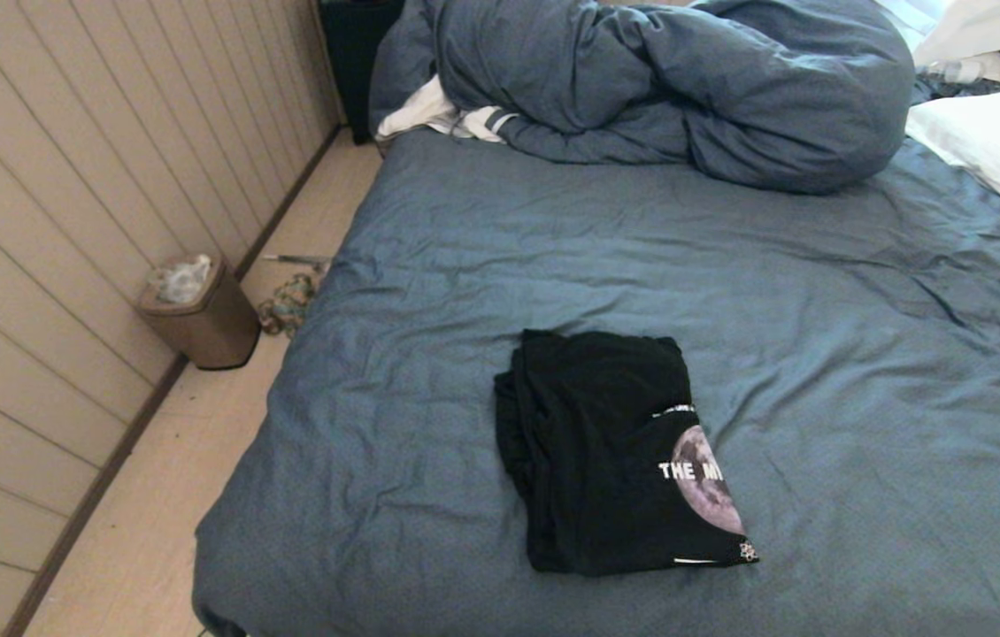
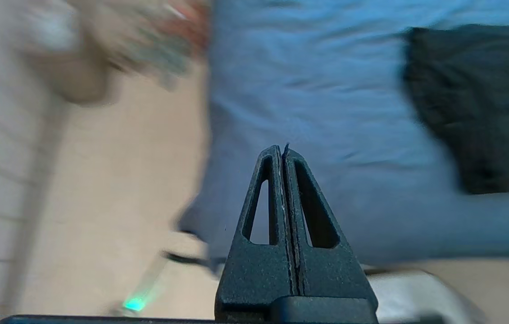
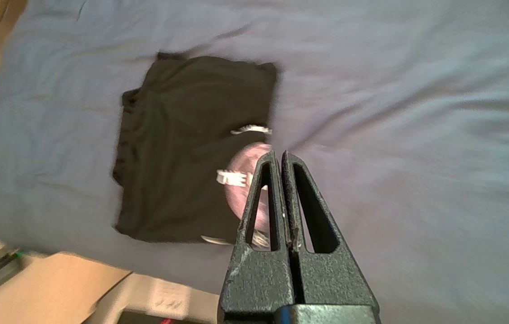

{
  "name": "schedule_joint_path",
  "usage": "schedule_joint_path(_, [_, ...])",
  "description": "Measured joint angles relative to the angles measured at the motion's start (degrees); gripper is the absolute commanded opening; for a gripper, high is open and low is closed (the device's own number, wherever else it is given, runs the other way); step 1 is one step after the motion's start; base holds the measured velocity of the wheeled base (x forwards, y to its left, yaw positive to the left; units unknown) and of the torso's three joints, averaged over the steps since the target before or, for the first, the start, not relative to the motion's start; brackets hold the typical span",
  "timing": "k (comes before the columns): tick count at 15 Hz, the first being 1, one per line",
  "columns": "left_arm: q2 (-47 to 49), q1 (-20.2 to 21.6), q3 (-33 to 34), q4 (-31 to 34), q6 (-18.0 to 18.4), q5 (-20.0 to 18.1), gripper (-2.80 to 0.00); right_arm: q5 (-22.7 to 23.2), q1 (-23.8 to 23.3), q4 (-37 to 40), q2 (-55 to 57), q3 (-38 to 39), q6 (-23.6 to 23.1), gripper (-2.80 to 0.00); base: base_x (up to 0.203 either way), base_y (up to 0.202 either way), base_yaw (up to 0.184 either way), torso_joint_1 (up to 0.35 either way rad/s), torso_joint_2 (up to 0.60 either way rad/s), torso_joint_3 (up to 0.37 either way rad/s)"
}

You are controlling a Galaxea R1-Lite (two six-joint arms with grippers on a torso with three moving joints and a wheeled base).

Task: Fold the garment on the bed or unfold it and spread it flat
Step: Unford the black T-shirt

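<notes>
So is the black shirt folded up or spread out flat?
Folded. The black T-shirt lies on the bed as a compact, layered rectangle, with only half its moon picture showing.

wall [image 1: 66,221]: beige panelling, left | floor [image 1: 155,531]: pale | bin [image 1: 199,314]: brown, against wall

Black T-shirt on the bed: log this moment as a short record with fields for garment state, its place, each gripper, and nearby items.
garment: black T-shirt, folded into a compact rectangle, moon graphic and white lettering partly showing
place: on the bed, near its front edge, apart from everything else
left gripper: jaws shut, empty, above the bed's edge, off the shirt
right gripper: jaws shut, empty, to the right of the shirt, not touching
far end: bunched blue duvet, white pillow
floor: bin by the wall
</notes>
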Motion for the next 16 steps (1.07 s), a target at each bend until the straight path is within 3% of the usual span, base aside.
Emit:
schedule_joint_path(4, [27.21, -0.66, -12.20, -2.03, -6.17, -9.94, -2.80, -0.07, 6.58, 1.41, 23.50, -13.10, 1.86, -2.80, 0.000, 0.000, 0.000, 0.000, 0.00, 0.000])
schedule_joint_path(7, [44.06, -1.31, -16.96, -4.68, -10.69, -15.78, -2.80, -1.76, 14.71, 6.11, 37.44, -21.94, 2.29, -2.80, 0.000, 0.000, 0.000, 0.000, 0.00, 0.000])
schedule_joint_path(9, [51.71, -1.57, -18.00, -8.54, -13.74, -20.67, -2.80, -2.71, 20.29, 7.82, 45.05, -26.42, 2.25, -2.80, 0.000, 0.000, 0.000, 0.000, 0.00, 0.000])
schedule_joint_path(12, [57.34, -1.73, -18.19, -9.04, -14.35, -23.36, -2.80, -3.35, 26.48, 12.78, 54.08, -33.82, 2.20, -2.80, 0.000, 0.000, 0.000, 0.000, 0.00, 0.000])
schedule_joint_path(13, [58.18, -1.73, -17.97, -9.02, -14.40, -24.16, -2.80, -4.04, 27.92, 14.78, 56.52, -36.22, 2.08, 0.00, 0.000, 0.000, 0.000, 0.000, 0.00, 0.000])
schedule_joint_path(16, [58.98, -1.86, -16.58, -9.15, -14.46, -24.46, -2.80, -6.97, 30.97, 16.50, 61.85, -40.95, 0.58, 0.00, 0.000, 0.000, 0.000, 0.000, 0.00, 0.000])
